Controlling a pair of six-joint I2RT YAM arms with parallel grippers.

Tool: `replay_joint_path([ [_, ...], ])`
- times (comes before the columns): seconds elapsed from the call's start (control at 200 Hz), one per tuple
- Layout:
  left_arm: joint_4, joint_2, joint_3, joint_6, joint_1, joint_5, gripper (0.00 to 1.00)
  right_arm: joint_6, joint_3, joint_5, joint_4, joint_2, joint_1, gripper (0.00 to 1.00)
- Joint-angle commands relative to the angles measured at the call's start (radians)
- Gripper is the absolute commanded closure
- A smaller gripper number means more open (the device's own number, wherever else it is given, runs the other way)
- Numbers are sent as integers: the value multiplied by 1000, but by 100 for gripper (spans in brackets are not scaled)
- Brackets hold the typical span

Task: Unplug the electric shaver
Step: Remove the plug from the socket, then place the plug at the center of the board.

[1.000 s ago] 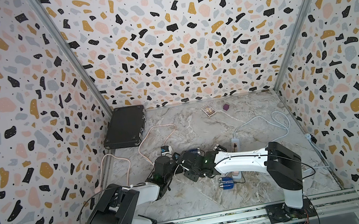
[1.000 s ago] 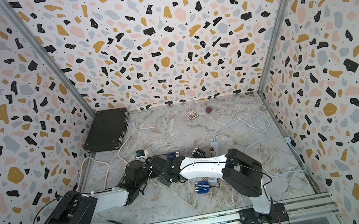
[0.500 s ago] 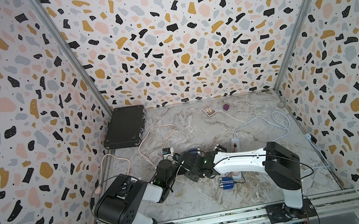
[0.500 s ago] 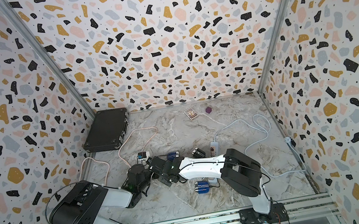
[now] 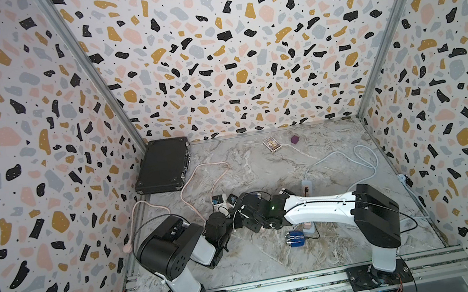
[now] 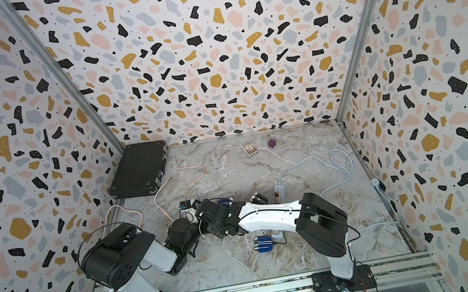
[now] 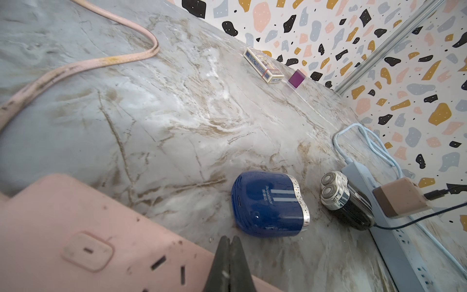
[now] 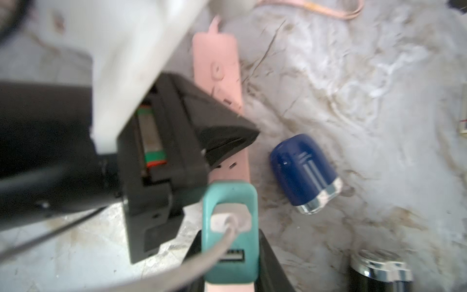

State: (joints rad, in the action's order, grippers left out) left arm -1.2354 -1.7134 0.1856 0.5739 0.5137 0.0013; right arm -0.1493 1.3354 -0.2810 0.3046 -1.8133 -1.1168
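A teal USB charger (image 8: 230, 232) with a white cable (image 8: 222, 237) is plugged into the pink power strip (image 8: 222, 75). My right gripper (image 8: 230, 252) is shut on it, one finger on each side. My left gripper (image 7: 228, 242) is shut with nothing in it, its tips over the pink power strip (image 7: 75, 227) just beyond the charger. A blue shaver (image 7: 267, 204) lies on the table beside the strip, and a black shaver (image 7: 346, 202) lies past it. The frames do not show where the white cable ends. In both top views the arms' bodies hide the tips.
A pale blue power strip (image 7: 404, 242) carries a tan charger (image 7: 399, 197) with a black cable. Another blue shaver (image 5: 296, 237) lies at the front. A black case (image 5: 164, 168), a card box (image 5: 271, 143) and a purple cube (image 5: 295, 139) sit at the back. A pink cable (image 5: 199, 175) loops at the left.
My left arm's elbow has risen and swung to the right, with its gripper staying at the pink strip. The right arm has shifted slightly to the right, and its grip looks unchanged.
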Motion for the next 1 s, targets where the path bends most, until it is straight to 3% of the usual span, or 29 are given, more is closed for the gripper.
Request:
replay_joint_path([
  [0.0, 292, -65, -56, 3, 6, -21, 100, 6, 37, -69, -68, 89, 18, 100],
  [0.16, 252, -61, -68, 9, 5, -15, 100, 18, 64, -70, -28, 83, 21, 100],
  [0.275, 292, 14, -59, 8, 6, 7, 100, 17, 44, -49, -31, 91, 47, 100],
  [0.425, 530, 206, -7, -9, 6, 15, 97, -2, 50, 98, -1, 100, 133, 100],
  [0.561, 753, 433, 44, -29, 6, 22, 75, -4, 110, 260, 73, 59, 196, 100],
  [0.786, 1140, 841, 155, -86, 5, -15, 62, -59, 205, 523, 136, -33, 309, 100],
  [0.991, 1274, 978, 195, -106, 5, -25, 58, -175, 234, 733, 100, -137, 409, 100],
])
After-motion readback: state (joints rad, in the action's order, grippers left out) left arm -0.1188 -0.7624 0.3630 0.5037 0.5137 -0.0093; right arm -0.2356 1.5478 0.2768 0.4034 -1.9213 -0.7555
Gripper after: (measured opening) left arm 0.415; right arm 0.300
